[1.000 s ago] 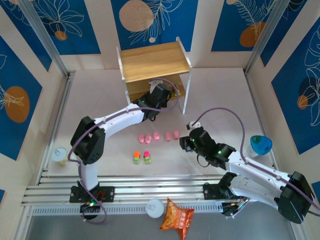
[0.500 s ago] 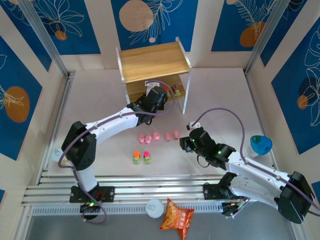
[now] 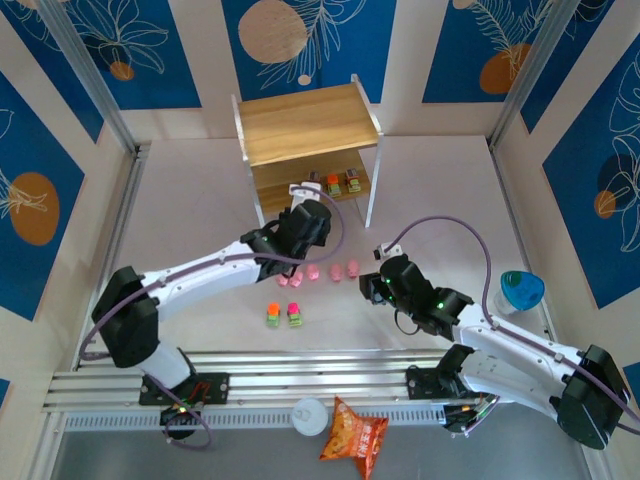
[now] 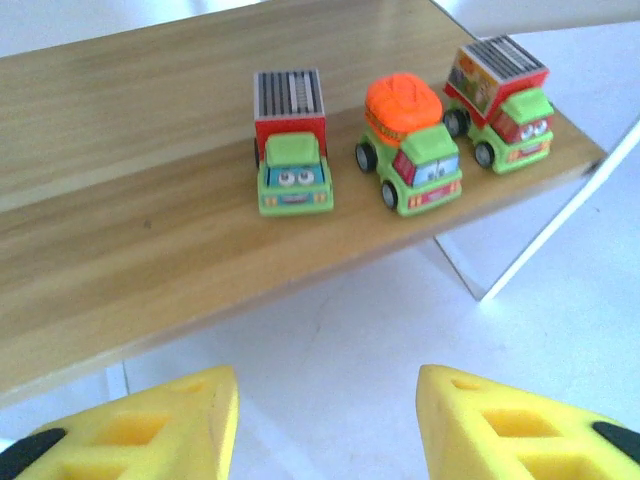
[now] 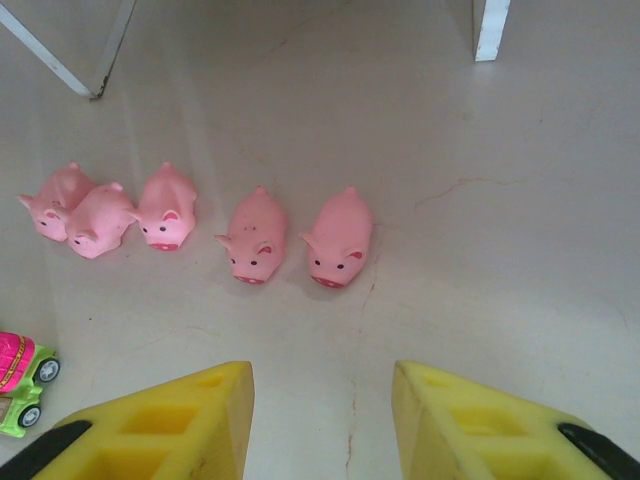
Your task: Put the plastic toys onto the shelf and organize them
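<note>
The shelf (image 3: 310, 125) stands at the back of the table. Three green-based toy trucks (image 4: 292, 150) (image 4: 408, 150) (image 4: 500, 100) sit in a row on its lower board (image 4: 120, 230), also seen from above (image 3: 333, 183). My left gripper (image 4: 328, 420) hangs open and empty just in front of that board (image 3: 300, 195). Several pink pigs (image 5: 255, 235) (image 5: 340, 235) (image 5: 166, 205) lie in a row on the table (image 3: 312, 272). My right gripper (image 5: 322, 420) is open and empty, just short of the rightmost pigs (image 3: 368, 283). Two more trucks (image 3: 273, 316) (image 3: 294, 314) stand nearer the front.
An orange snack bag (image 3: 355, 432) and a white cup (image 3: 310, 415) lie by the front rails. A blue cup (image 3: 520, 290) stands at the right, a small cup (image 3: 120, 310) at the left. White shelf legs (image 5: 490, 30) rise beyond the pigs.
My left gripper has backed out of the lower shelf toward the front with its jaws wider, uncovering the row of trucks on the board. The right arm has not moved.
</note>
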